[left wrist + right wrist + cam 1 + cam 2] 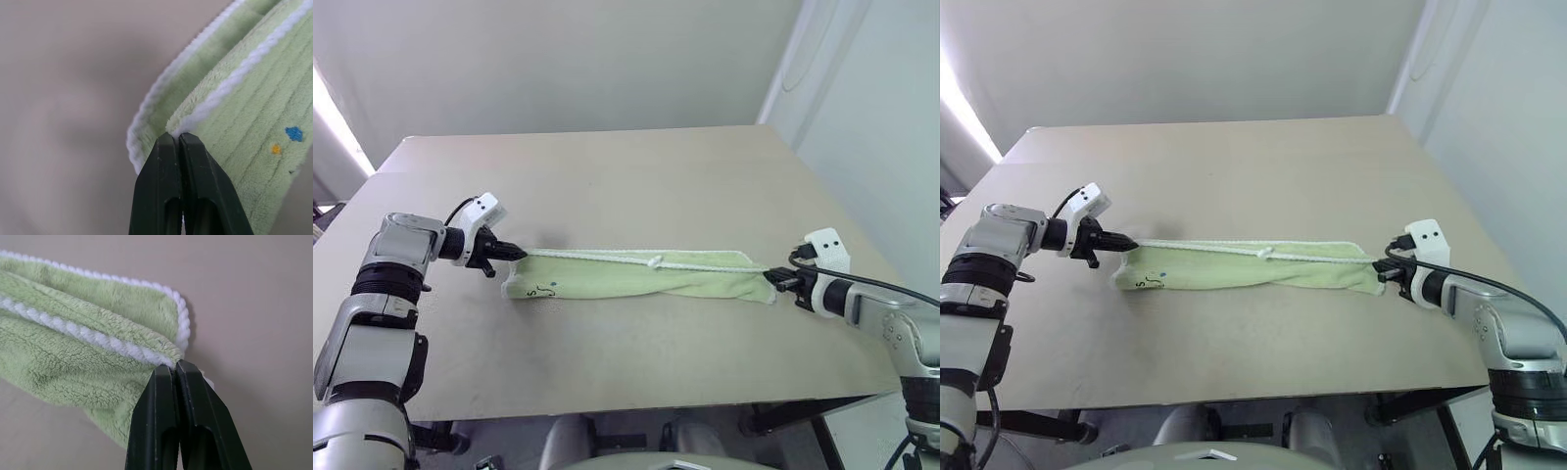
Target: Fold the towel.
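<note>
The pale lime-green towel (636,278) lies stretched in a long narrow band across the front part of the table, its white stitched edge along the top with a small white loop (655,261) near the middle. Dark handwritten marks (545,290) sit near its left end. My left gripper (516,253) is shut on the towel's left corner (172,131). My right gripper (773,280) is shut on the right corner (168,361). In both wrist views the black fingers (161,191) pinch the white edging, with a second layer of the towel behind.
The beige table (626,186) stretches away behind the towel, and its front edge runs well below the towel. A pale wall rises behind the table and on the right.
</note>
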Controlling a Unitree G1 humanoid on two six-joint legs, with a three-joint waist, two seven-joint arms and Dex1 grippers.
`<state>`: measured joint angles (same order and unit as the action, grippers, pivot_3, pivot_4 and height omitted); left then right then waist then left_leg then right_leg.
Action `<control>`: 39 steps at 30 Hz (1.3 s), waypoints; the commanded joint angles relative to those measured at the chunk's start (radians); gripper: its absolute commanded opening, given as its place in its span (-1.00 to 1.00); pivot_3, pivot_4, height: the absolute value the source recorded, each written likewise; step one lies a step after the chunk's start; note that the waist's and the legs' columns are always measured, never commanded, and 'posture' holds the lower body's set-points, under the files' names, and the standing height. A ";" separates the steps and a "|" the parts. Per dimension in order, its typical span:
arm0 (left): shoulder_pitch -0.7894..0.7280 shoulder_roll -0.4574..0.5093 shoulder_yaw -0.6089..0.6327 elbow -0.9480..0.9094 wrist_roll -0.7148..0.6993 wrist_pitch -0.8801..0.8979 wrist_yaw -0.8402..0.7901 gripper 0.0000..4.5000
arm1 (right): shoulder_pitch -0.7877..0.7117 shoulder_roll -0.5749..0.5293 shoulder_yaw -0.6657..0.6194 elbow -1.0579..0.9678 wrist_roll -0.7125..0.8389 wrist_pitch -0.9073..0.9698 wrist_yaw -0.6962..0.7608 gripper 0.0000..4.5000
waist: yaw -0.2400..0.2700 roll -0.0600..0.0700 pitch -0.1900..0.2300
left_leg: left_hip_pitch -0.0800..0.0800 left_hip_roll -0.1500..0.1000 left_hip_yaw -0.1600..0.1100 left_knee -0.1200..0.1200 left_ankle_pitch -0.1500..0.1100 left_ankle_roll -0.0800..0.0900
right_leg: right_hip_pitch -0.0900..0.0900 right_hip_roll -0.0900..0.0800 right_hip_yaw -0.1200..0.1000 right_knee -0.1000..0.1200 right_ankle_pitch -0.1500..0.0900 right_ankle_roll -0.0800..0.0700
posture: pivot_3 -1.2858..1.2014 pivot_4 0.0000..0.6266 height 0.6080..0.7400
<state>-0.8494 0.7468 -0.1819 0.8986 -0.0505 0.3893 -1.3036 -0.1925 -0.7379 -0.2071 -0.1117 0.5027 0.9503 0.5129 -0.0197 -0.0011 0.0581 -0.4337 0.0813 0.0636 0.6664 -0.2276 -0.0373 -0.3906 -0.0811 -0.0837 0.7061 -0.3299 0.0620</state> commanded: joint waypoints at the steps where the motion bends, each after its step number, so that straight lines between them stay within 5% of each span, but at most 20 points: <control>1: -0.044 0.000 0.010 0.060 0.031 -0.054 0.021 -1.00 | -0.050 0.007 -0.004 0.027 -0.026 -0.030 -0.006 -0.99 | 0.000 0.000 0.000 | 0.000 0.000 0.000 0.000 0.000 0.000 | 0.000 0.000 0.000 0.000 0.000 0.000 | 0.03 -1.00 0.13; 11: -0.120 -0.051 0.031 0.210 0.057 -0.121 0.080 -1.00 | -0.169 0.049 0.078 0.202 -0.095 -0.083 0.017 -0.99 | 0.000 0.000 0.000 | -0.001 0.000 0.000 0.003 0.000 0.000 | -0.002 0.000 0.000 0.003 0.000 0.000 | 0.03 -1.00 0.13; 13: -0.125 -0.054 0.033 0.221 0.060 -0.135 0.082 -0.78 | -0.183 0.056 0.084 0.218 -0.102 -0.092 0.025 -1.00 | 0.000 0.000 0.000 | -0.003 0.000 0.000 0.003 0.000 0.000 | -0.004 0.000 0.001 0.005 0.000 0.000 | 0.03 -1.00 0.13; 19: -0.132 -0.057 0.046 0.241 0.063 -0.152 0.083 -0.07 | -0.211 0.077 0.073 0.246 -0.114 -0.112 0.029 -0.36 | -0.001 0.000 0.000 | -0.012 0.001 0.000 0.016 0.000 0.000 | -0.014 0.000 0.001 0.018 0.000 0.000 | 0.03 -1.00 0.13; 26: -0.154 -0.060 0.082 0.281 0.074 -0.181 0.211 1.00 | -0.250 0.114 0.022 0.268 -0.131 -0.202 -0.023 0.74 | -0.002 0.000 0.000 | -0.011 0.002 0.000 0.018 0.000 0.000 | -0.013 0.000 0.002 0.018 0.002 -0.002 | 0.03 -1.00 0.13; 28: -0.165 -0.068 0.092 0.298 0.075 -0.198 0.263 1.00 | -0.267 0.129 0.019 0.293 -0.154 -0.259 -0.046 0.98 | -0.001 0.000 0.000 | -0.012 0.002 0.000 0.018 0.000 -0.001 | -0.013 0.000 0.002 0.018 0.002 -0.001 | 0.03 -1.00 0.13; 39: -0.211 -0.104 0.192 0.321 0.035 -0.256 0.388 1.00 | -0.256 0.164 -0.068 0.206 -0.121 -0.310 -0.081 0.98 | 0.000 0.000 0.000 | -0.013 0.002 0.001 0.018 0.001 -0.001 | -0.014 0.000 0.002 0.018 0.002 0.000 | 0.03 -1.00 0.13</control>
<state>-1.0163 0.6324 -0.0226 1.2266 0.0077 0.1576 -0.9355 -0.4467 -0.5587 -0.2333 0.1655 0.3527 0.6325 0.4274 -0.0198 -0.0015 0.0579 -0.4470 0.0829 0.0641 0.6841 -0.2271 -0.0380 -0.4051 -0.0811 -0.0813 0.7242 -0.3276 0.0620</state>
